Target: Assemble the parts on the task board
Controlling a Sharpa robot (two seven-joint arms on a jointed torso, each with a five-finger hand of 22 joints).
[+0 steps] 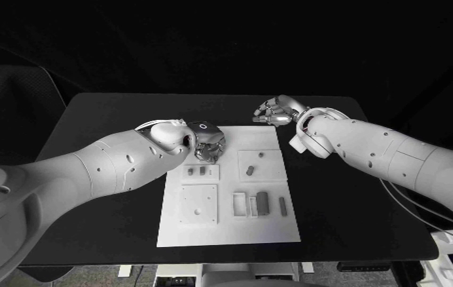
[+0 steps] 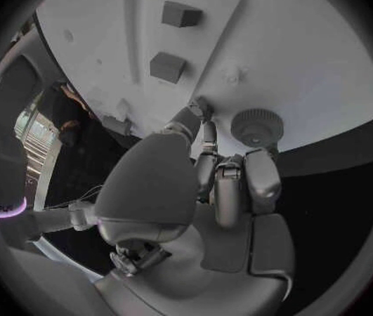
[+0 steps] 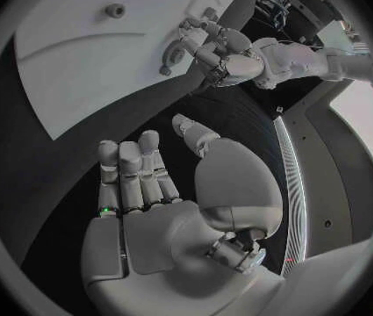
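Both hands up at the task board's [image 1: 273,228] far edge. My left hand [image 1: 206,141] sits over the far-left corner, fingertips [image 2: 199,109] touching a small toothed gear [image 2: 256,126] on the board. My right hand [image 1: 277,111] hovers off the far-right corner, fingers apart, holding nothing.

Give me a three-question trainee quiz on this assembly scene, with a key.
1. True or false: the right hand rests on the task board.
2. Which hand is over the board's far edge? A) left hand B) right hand C) neither
3. Fill in: in the left wrist view, a round toothed part lies on the board just past the hand's ____.

Key: 1. False; it is over the black table beyond the board's far corner, holding nothing. 2. A. 3. fingertips.
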